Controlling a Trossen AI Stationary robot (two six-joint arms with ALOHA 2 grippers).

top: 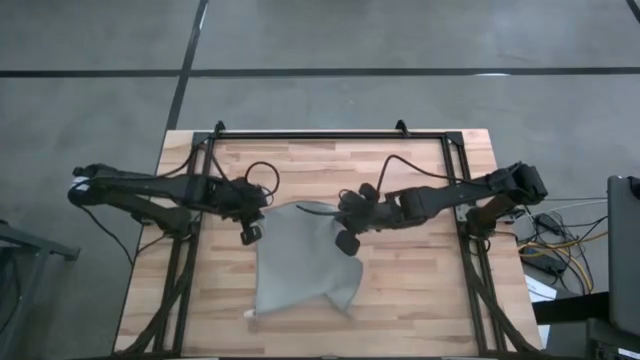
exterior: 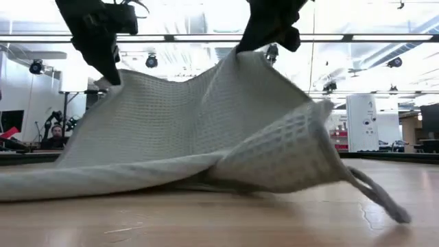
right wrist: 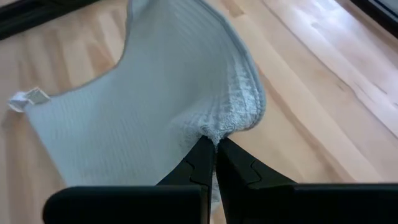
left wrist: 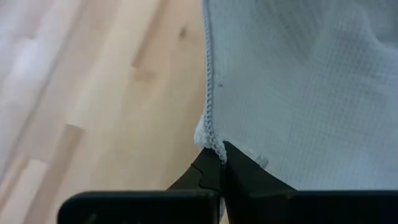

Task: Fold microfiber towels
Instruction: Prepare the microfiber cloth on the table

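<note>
Above the wooden bench (top: 400, 290), I hold the soft grey-green square towel (top: 300, 260) by two corners, left end effector (top: 250, 234) and right end effector (top: 347, 241) both clenched on it, lifting one edge to fold it over.

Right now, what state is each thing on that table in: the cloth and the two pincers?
towel: partly lifted by two top corners, lower part on the table, not yet folded
left pincer: shut on the towel's edge, raised above the table
right pincer: shut on a bunched corner of the towel, raised
white tag: at the towel's far corner, lying by the wood
</note>
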